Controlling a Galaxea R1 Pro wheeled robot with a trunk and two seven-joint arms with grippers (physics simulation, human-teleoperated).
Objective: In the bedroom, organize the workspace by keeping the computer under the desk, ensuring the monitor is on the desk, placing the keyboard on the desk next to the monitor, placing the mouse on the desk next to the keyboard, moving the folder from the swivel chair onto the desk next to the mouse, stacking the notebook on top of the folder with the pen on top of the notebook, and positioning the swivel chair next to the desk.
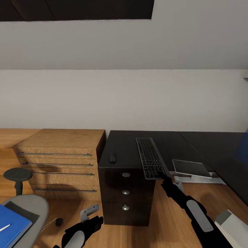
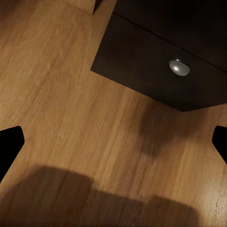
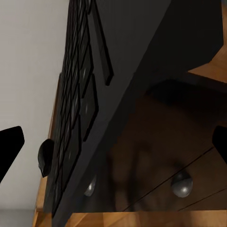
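On the desk [image 1: 206, 144], keyboard [image 1: 150, 162] and mouse [image 1: 112, 158] lie apart; both tools [image 2: 113, 142] [image 3: 113, 146] gape.

Black desk [image 1: 131, 144], dark-grey keyboard [image 1: 150, 162], black mouse [image 1: 112, 158]; light-wood chest [image 1: 65, 162] left; blue folder [image 1: 12, 225] lower left.

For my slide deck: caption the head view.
Right pincer at the keyboard's near end on the desk; mouse alongside.
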